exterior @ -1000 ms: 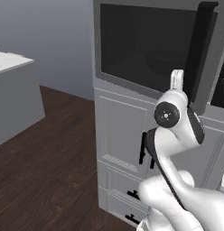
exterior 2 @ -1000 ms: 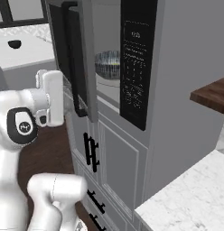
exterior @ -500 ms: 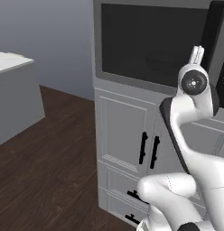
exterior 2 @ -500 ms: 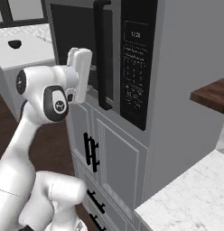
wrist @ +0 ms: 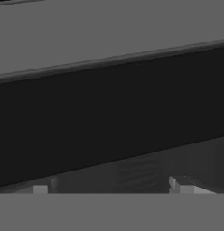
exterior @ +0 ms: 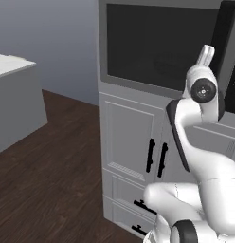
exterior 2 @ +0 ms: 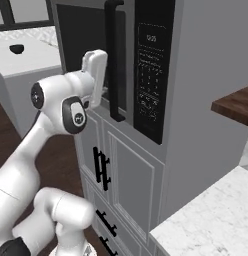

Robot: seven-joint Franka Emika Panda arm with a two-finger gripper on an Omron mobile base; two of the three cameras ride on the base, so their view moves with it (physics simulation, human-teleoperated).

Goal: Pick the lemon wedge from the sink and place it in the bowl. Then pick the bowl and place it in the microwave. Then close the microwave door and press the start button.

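Pressing close against the microwave door, the gripper faces the dark glass pane from just beside it; whether its fingers are spread or closed I cannot tell. Beyond and to one side of it stands the door's black vertical handle, then the microwave's dark control strip. Below it hang grey cabinet doors with black handles.
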